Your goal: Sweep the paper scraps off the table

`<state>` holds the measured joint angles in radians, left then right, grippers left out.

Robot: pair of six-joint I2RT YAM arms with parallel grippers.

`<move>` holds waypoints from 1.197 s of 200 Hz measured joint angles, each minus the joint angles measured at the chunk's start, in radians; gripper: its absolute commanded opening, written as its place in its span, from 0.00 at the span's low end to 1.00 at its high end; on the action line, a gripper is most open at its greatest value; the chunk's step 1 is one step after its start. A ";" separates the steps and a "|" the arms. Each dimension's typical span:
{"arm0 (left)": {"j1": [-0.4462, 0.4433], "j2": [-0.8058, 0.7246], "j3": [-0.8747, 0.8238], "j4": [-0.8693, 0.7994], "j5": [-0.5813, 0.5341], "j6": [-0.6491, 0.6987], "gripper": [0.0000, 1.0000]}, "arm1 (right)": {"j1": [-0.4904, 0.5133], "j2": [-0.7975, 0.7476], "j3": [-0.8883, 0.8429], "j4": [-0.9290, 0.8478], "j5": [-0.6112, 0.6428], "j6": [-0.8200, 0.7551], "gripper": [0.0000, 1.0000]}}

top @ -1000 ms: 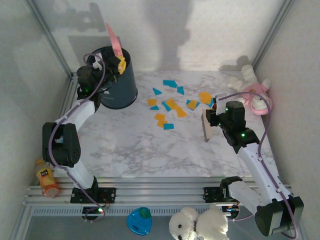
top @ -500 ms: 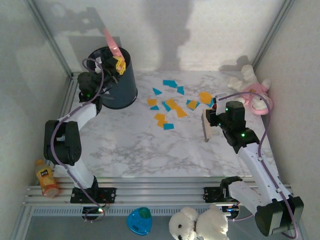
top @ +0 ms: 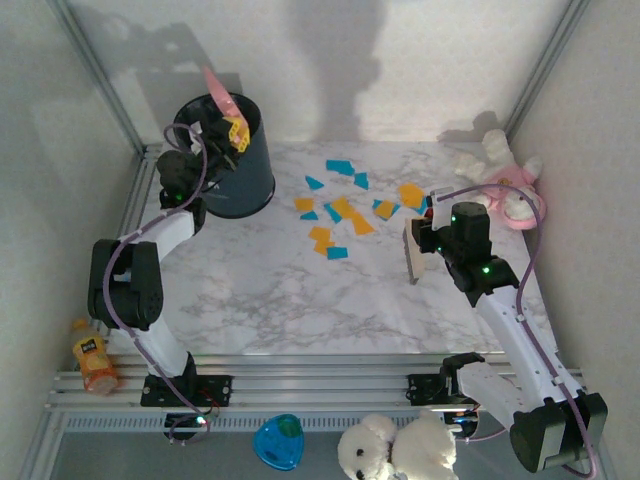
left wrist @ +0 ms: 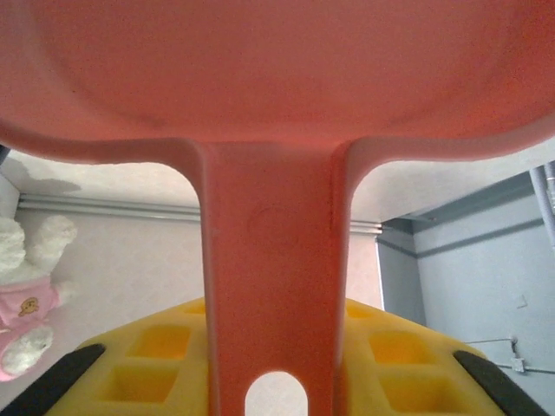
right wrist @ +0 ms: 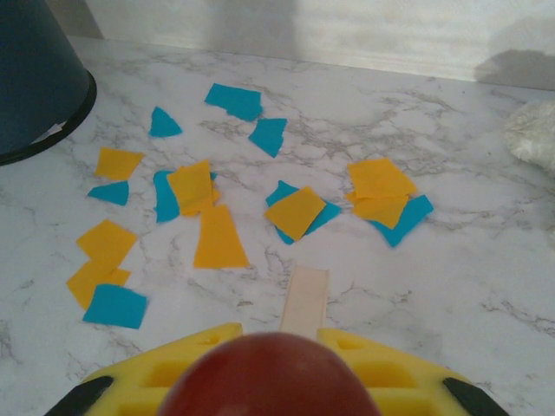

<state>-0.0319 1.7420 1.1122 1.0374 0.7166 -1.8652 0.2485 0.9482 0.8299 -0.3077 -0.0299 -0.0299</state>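
Observation:
Several teal-blue and orange-yellow paper scraps (top: 340, 208) lie spread on the white marbled table (top: 270, 290), and they fill the middle of the right wrist view (right wrist: 212, 234). My left gripper (top: 232, 130) is over the dark bin's rim, shut on the handle of the pink dustpan (top: 216, 88), which stands tilted up above the bin. In the left wrist view the dustpan (left wrist: 277, 87) spans the top, its handle between my yellow fingers (left wrist: 156, 355). Just right of the scraps, my right gripper (top: 428, 238) is shut on a red-handled brush (right wrist: 303, 299), its pale head (top: 412, 255) above the table.
A dark blue bin (top: 240, 165) stands at the table's back left. A pink-and-white plush toy (top: 505, 185) lies at the back right corner. Off the table's near edge are a white plush (top: 395, 450), a blue object (top: 278, 442) and a bottle (top: 92, 355).
My left gripper and the pink dustpan have turned slightly over the bin, and the left arm's elbow has moved with them. The right arm and the scraps have not moved.

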 measured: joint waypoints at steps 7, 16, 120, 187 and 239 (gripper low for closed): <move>0.000 0.000 0.000 0.002 -0.005 -0.003 0.14 | 0.000 0.000 0.000 0.000 0.000 0.000 0.00; 0.000 0.000 0.000 0.005 -0.008 -0.009 0.14 | 0.000 0.000 0.000 0.000 0.000 0.000 0.00; 0.000 -0.023 0.161 -0.311 0.017 0.280 0.14 | 0.000 0.000 0.000 0.000 -0.008 0.004 0.00; -0.055 -0.105 0.534 -1.081 -0.030 1.075 0.14 | 0.000 0.003 0.000 0.040 -0.090 0.054 0.00; -0.154 -0.257 0.491 -1.398 -0.144 1.550 0.14 | 0.000 0.060 0.000 0.132 -0.180 0.126 0.00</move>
<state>-0.1856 1.4853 1.6028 -0.3607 0.5728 -0.3157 0.2485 1.0084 0.8299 -0.1757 -0.2096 0.0963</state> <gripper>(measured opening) 0.271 0.254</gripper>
